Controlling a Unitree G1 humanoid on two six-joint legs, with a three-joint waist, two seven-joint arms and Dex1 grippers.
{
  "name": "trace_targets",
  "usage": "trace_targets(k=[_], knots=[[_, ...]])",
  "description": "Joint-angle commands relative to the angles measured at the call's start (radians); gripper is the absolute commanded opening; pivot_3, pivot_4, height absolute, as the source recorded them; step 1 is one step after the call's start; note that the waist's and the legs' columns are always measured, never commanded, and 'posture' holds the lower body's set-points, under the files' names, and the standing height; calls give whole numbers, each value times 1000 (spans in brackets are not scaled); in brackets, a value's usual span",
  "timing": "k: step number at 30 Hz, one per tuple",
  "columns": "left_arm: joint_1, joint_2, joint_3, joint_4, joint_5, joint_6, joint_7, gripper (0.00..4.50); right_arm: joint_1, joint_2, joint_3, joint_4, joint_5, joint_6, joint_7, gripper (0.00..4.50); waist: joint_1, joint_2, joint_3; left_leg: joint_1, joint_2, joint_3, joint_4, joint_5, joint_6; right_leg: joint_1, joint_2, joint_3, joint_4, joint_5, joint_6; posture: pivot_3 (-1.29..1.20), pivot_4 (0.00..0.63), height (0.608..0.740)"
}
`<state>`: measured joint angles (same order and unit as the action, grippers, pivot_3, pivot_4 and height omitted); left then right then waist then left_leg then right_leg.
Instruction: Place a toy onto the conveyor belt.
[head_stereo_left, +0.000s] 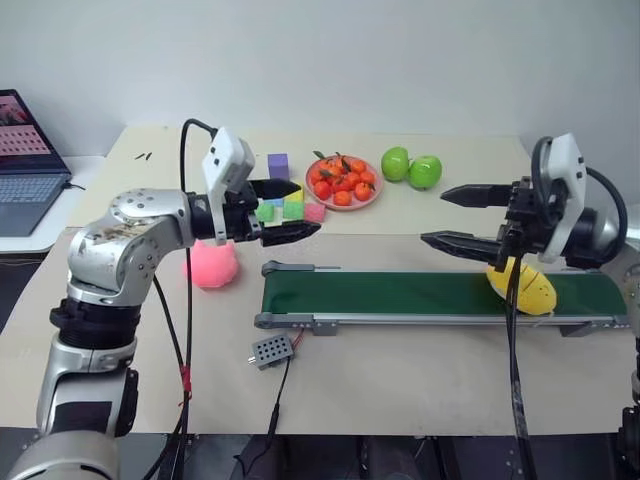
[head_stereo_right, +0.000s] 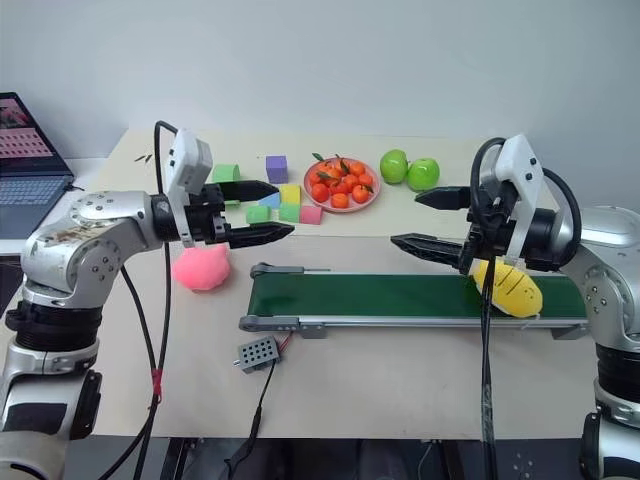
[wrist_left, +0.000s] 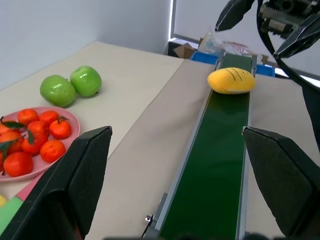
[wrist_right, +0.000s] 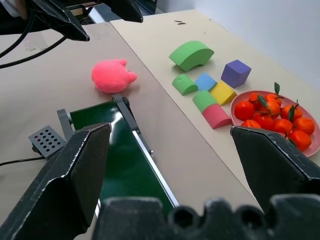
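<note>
The yellow toy (head_stereo_left: 525, 287) lies on the dark green conveyor belt (head_stereo_left: 400, 295) at its right end, with dark line marks on its upper side. My right gripper (head_stereo_left: 433, 216) hangs open just above and to the left of the toy, holding nothing. Over the table beyond the belt's left end, my left gripper (head_stereo_left: 305, 208) is raised and open, also holding nothing. The left wrist view looks along the belt (wrist_left: 215, 170) to the toy (wrist_left: 231, 80) at its far end.
A pink plush (head_stereo_left: 212, 265) sits left of the belt. Behind it are foam blocks (head_stereo_left: 285, 200), a pink plate of oranges (head_stereo_left: 342, 182) and two green apples (head_stereo_left: 410, 168). A grey control box (head_stereo_left: 272, 350) with its cable lies in front. A laptop (head_stereo_left: 25, 170) is at the far left.
</note>
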<state>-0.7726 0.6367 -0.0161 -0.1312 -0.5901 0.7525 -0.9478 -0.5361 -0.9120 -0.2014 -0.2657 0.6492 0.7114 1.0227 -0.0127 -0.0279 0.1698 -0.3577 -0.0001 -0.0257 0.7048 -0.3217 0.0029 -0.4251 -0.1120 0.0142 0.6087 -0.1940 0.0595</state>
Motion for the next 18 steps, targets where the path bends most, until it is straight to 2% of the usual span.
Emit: trace_targets(k=[1, 18], knots=[[-37, -13, 29, -7, -18, -3, 11, 4443, -21, -1, -14, -14, 5, -24, -5, 4500, 0, 0, 0, 0, 0, 0, 0, 0, 0, 0, 0, 0, 0, 0, 0, 0, 150, 738], [-46, -29, 35, -6, -27, -3, 12, 4443, -25, 6, -18, -18, 13, -18, -15, 4500, -1, 0, 0, 0, 0, 0, 0, 0, 0, 0, 0, 0, 0, 0, 0, 0, 150, 738]])
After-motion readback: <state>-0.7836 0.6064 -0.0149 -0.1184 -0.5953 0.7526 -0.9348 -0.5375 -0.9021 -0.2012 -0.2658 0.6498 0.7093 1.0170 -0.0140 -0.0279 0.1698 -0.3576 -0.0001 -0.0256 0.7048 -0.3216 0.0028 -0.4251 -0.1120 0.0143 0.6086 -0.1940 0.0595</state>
